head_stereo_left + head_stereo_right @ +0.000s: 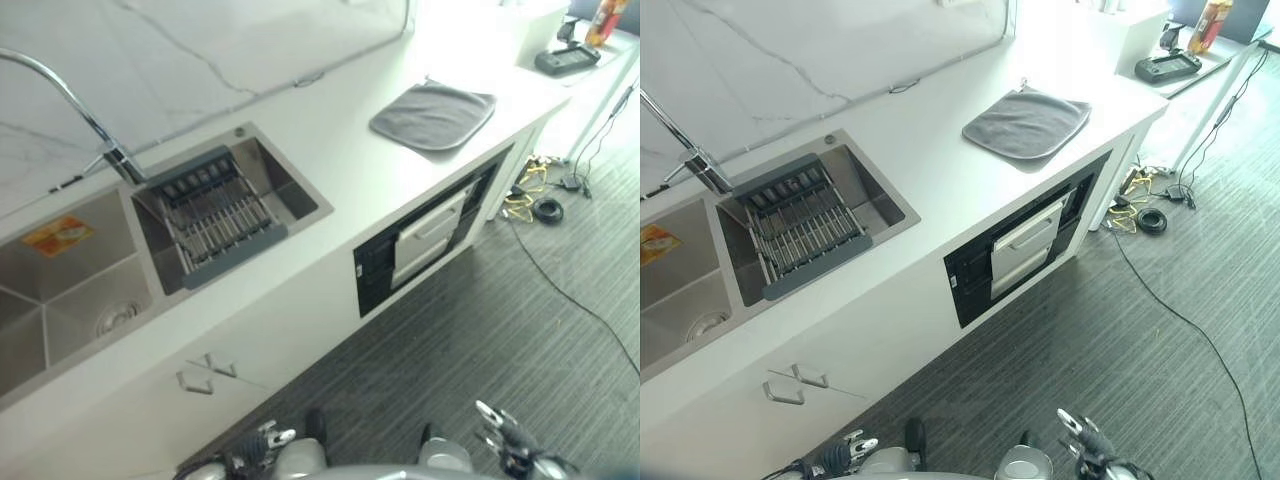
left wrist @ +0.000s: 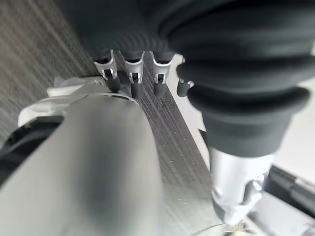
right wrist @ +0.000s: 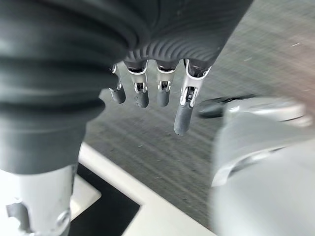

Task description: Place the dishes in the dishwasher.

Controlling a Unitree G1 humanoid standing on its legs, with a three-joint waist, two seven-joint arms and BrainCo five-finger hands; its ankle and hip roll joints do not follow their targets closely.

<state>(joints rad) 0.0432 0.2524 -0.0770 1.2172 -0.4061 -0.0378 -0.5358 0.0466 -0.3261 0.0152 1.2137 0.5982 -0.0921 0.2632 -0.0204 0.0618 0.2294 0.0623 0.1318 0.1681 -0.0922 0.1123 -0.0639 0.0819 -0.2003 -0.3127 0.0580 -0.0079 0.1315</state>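
The dishwasher point(image 1: 425, 240) is built in under the white counter point(image 1: 340, 160), a black front with a silver drawer panel. A grey dish rack point(image 1: 215, 215) lies across the right sink basin. My left hand point(image 1: 255, 445) hangs low over the dark floor in front of the cabinets, open with its fingers point(image 2: 135, 81) relaxed and holding nothing. My right hand point(image 1: 510, 440) hangs further right over the floor, also open with its fingers point(image 3: 162, 86) loose and nothing in them. Both hands are well short of the counter.
A curved faucet point(image 1: 95, 125) stands behind the sink, and the left basin point(image 1: 70, 280) has an orange sticker. A grey mat point(image 1: 433, 115) lies on the counter's right part. Cables point(image 1: 545, 205) trail on the floor by the counter's end. A side table point(image 1: 570, 60) carries a black device.
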